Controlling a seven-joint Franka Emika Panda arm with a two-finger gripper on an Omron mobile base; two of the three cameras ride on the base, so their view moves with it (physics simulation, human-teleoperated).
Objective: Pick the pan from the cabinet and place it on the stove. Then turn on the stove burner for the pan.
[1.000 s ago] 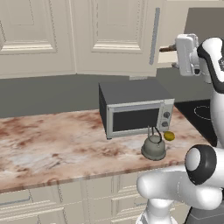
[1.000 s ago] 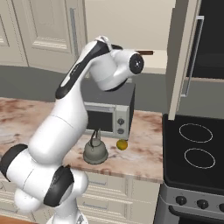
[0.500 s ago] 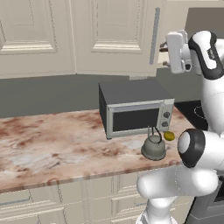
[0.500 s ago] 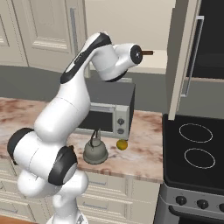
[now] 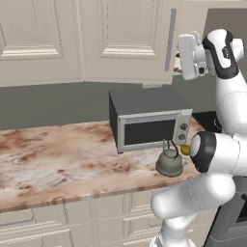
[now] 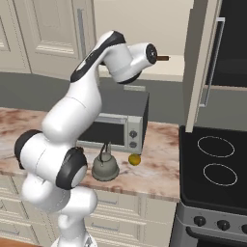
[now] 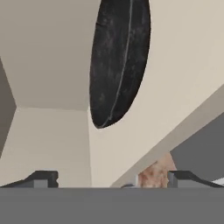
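Left base view, from the left of the frame: closed cream doors of the cabinet [image 5: 120,38] run across the top, the marble counter [image 5: 58,164] spreads below, and at centre sits the grey microwave [image 5: 147,123] with the kettle [image 5: 169,162] just in front of it. At the upper right the hand is raised to the cabinet's open section, presumably because the pan is stored on the shelf there and has to be reached from the front.

In the right base view, the arm arcs up from the lower left to upper centre, and a brownish stub [image 6: 162,58] juts rightward just past the wrist at shelf level; it looks like the pan's handle, though I cannot be sure. The open door [image 6: 202,62] hangs at the upper right, and the stove [image 6: 214,166] lies at the lower right with its white rings bare, so the placing and burner steps are not yet done.

In the hand view, the fingers [image 7: 113,179] are spread wide with nothing between them, their tips at the bottom left and right. The pan [image 7: 119,61] lies at upper centre on the beige shelf [image 7: 175,78], clear of the fingers. The camera is rolled, so the pan's round black body reads as a tall narrow ellipse, long axis running top to bottom of the frame; its handle is out of frame here.
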